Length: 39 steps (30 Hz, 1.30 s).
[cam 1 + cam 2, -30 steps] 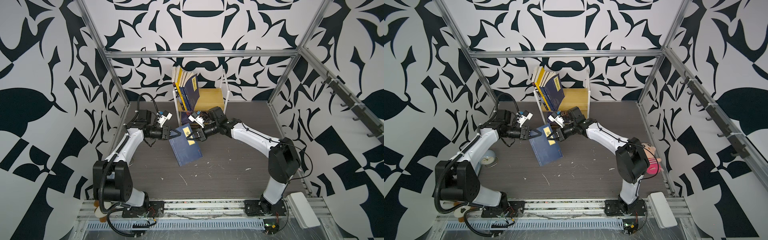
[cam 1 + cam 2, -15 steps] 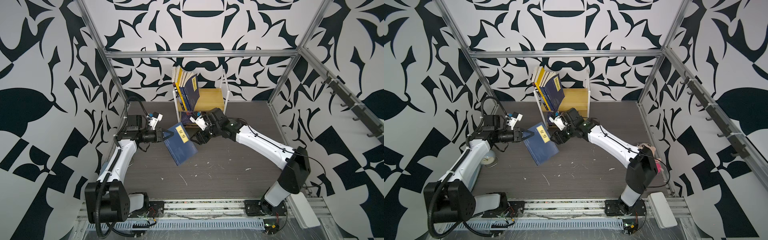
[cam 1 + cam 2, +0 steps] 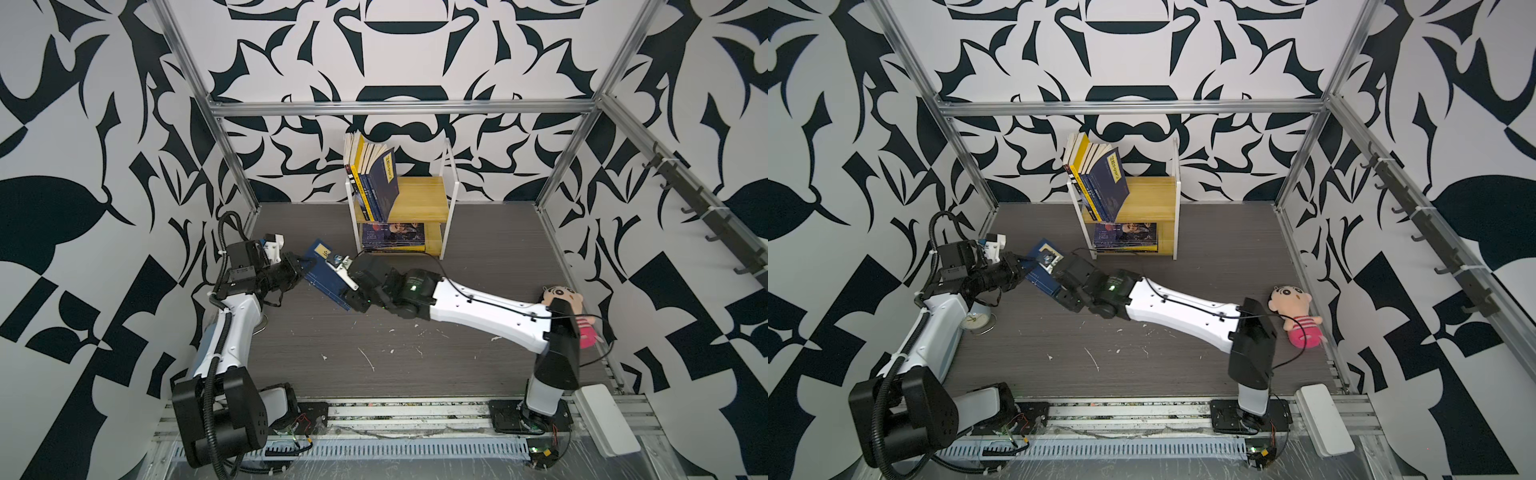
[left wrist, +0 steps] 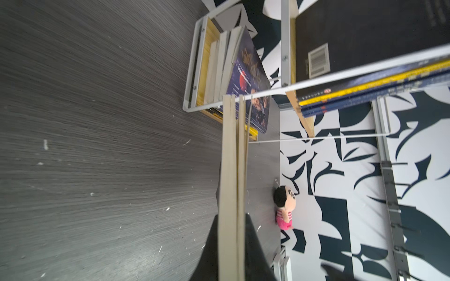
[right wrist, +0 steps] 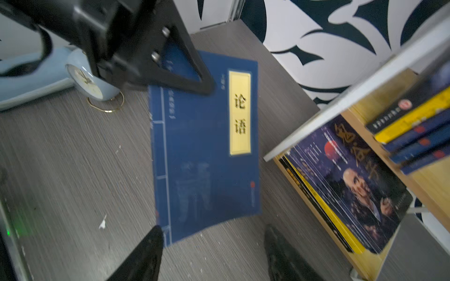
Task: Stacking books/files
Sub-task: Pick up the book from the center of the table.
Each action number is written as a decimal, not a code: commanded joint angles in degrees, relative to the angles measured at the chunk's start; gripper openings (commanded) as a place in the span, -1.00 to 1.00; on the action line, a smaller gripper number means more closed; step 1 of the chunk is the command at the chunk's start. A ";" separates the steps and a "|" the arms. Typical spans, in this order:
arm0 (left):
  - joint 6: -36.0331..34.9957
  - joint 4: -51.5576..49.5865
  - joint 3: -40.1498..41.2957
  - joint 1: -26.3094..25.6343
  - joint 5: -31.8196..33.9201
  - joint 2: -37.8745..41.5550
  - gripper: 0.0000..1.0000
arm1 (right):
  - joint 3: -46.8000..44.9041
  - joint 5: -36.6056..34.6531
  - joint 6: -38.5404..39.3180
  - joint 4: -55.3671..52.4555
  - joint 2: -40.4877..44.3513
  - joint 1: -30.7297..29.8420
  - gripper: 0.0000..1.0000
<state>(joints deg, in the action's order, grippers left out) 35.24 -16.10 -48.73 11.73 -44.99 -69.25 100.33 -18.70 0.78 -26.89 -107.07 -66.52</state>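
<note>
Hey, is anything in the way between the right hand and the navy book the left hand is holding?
Nothing visible. The right hand is open, with the navy book just ahead of it; the left hand grips the book's far end, outside that gap.

Book [image 3: 322,274] before shelf [image 3: 422,199] (doll [image 3: 1293,316] right, clock [image 3: 976,322] left)

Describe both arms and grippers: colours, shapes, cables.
Both arms have white shell links and black joint housings. The left arm carries a black corrugated cable hose; the right arm has a thin black cable clipped along it and a green light near its wrist. The left gripper has black triangular open-frame jaws; the right gripper's jaws are black too.
</note>
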 commanded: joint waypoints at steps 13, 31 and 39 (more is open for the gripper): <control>3.74 0.71 -1.28 0.28 2.52 0.26 -1.00 | 35.54 -13.97 0.53 -15.28 -24.82 -3.00 0.28; 5.00 1.77 -0.94 1.39 2.63 -0.01 -0.43 | 30.68 -16.40 2.64 -12.38 -21.83 -0.56 -1.00; -1.85 0.58 -2.08 4.12 3.23 0.11 0.68 | 11.37 -10.38 0.53 -2.05 -5.51 3.08 -1.00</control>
<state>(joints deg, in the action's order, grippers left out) 37.69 -15.09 -49.52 14.26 -41.82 -69.69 115.00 -27.55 3.62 -34.44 -120.81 -66.17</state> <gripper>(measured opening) 0.826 0.061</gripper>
